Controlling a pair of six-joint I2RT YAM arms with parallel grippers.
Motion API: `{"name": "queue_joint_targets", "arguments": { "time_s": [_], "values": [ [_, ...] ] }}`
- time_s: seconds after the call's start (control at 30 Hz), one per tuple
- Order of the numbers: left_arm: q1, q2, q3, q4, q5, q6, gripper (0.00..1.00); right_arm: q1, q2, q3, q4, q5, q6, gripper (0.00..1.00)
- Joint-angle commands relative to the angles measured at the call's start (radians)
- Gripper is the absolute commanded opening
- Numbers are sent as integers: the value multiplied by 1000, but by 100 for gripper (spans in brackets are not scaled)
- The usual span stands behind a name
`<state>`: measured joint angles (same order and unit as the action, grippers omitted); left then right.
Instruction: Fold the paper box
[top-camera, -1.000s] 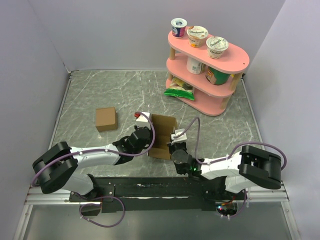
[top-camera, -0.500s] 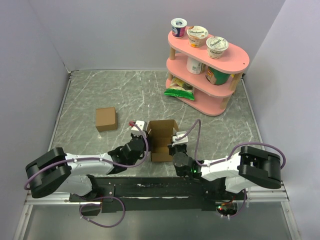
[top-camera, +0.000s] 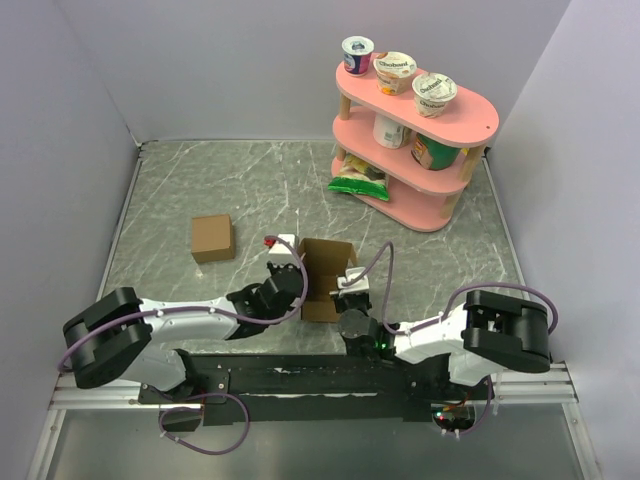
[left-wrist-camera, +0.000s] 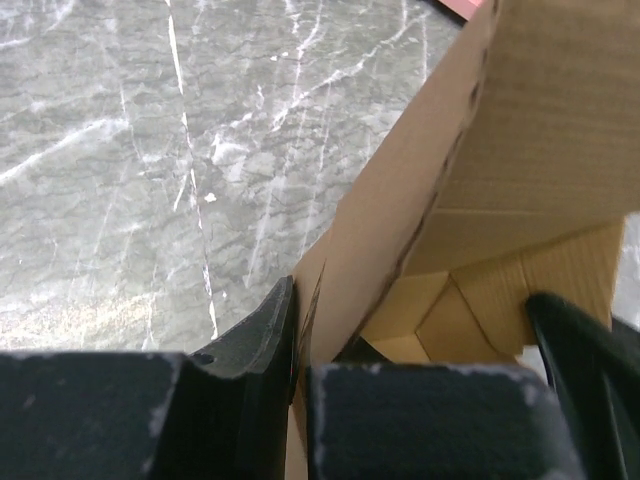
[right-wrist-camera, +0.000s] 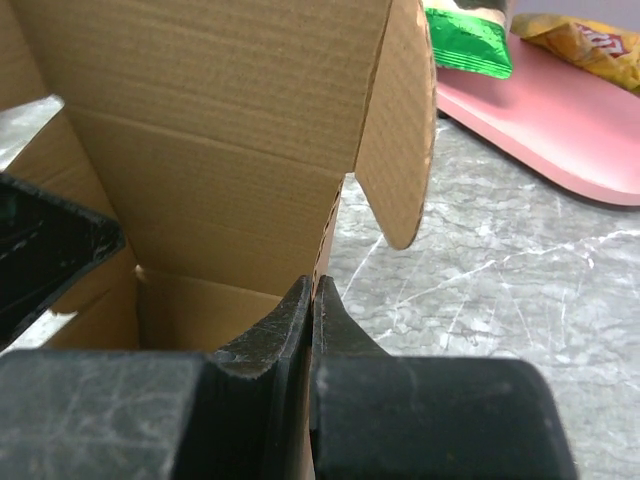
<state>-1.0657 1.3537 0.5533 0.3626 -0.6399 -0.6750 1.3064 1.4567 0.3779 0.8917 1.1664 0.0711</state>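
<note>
Your left fingers (left-wrist-camera: 255, 340) and right fingers (right-wrist-camera: 272, 330) clamp walls of the brown cardboard paper box (top-camera: 322, 262) | likely bracing it for folding

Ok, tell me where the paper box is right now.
In the top view the paper box stands near the middle front of the table, the left gripper clamped on its left wall, the right gripper on its right wall.
</note>
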Motion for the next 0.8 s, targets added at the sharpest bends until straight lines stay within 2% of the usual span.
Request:
{"name": "queue_joint_targets", "arguments": {
  "time_s": [0.0, 0.2, 0.33, 0.6, 0.77],
  "values": [
    [-28, 53, 79, 4, 106, -115, 13, 47, 36, 29, 41, -73, -16, 0],
    [-30, 97, 141, -33, 115, -132, 13, 62, 74, 29, 139, -48, -95, 0],
    [-28, 111, 114, -15, 144, -141, 13, 67, 76, 23, 171, -28, -114, 0],
    [-45, 56, -111, 258, 192, 27, 15, 71, 39, 9, 185, 1, -125, 0],
    [-73, -8, -234, 372, 148, 101, 15, 80, 16, 7, 119, 6, -88, 9]
  ]
}}
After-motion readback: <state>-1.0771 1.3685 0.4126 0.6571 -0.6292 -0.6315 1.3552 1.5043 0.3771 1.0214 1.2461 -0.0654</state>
